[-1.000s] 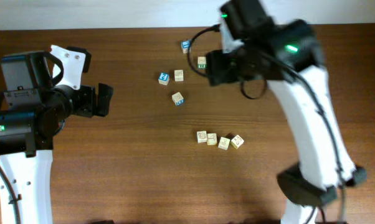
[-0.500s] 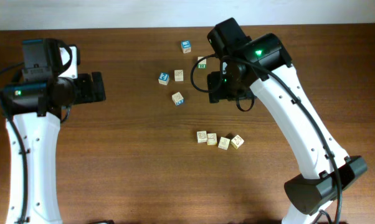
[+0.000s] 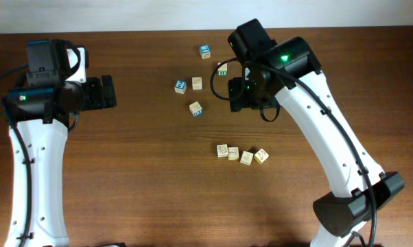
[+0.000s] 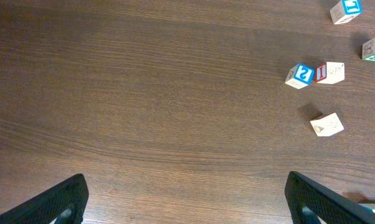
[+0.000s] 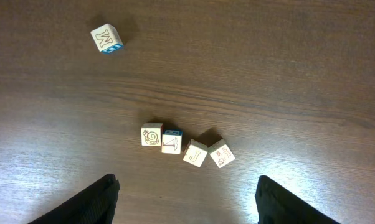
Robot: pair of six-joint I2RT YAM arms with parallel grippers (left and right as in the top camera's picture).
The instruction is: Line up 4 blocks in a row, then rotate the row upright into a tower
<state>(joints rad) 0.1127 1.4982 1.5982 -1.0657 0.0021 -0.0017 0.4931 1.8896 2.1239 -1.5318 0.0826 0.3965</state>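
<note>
Four pale wooden blocks lie in a short row on the table: a snail-face block [image 5: 151,135], one with a blue side [image 5: 171,141], a "J" block [image 5: 195,152] and a tilted one [image 5: 221,153]. In the overhead view the same row runs from the left block [image 3: 222,150] to the right block [image 3: 261,156]. My right gripper [image 5: 187,202] hangs open high above the table, with the row just beyond its fingertips [image 5: 95,198] and nothing between them. In the overhead view the right gripper [image 3: 237,96] is farther back than the row. My left gripper [image 3: 109,93] stands wide open at the far left, empty.
Other cubes lie farther back: a blue-topped cube [image 3: 204,50], a green-sided cube [image 3: 222,68], a blue cube [image 3: 180,85] beside a pale cube [image 3: 197,83], and a "W" cube [image 5: 106,38]. The left wrist view shows the pair [image 4: 299,75] at its right.
The right arm has come nearer, from over the green-sided cube toward the table's middle, and its jaws have widened a little. The left arm has shifted. No block has moved.
</note>
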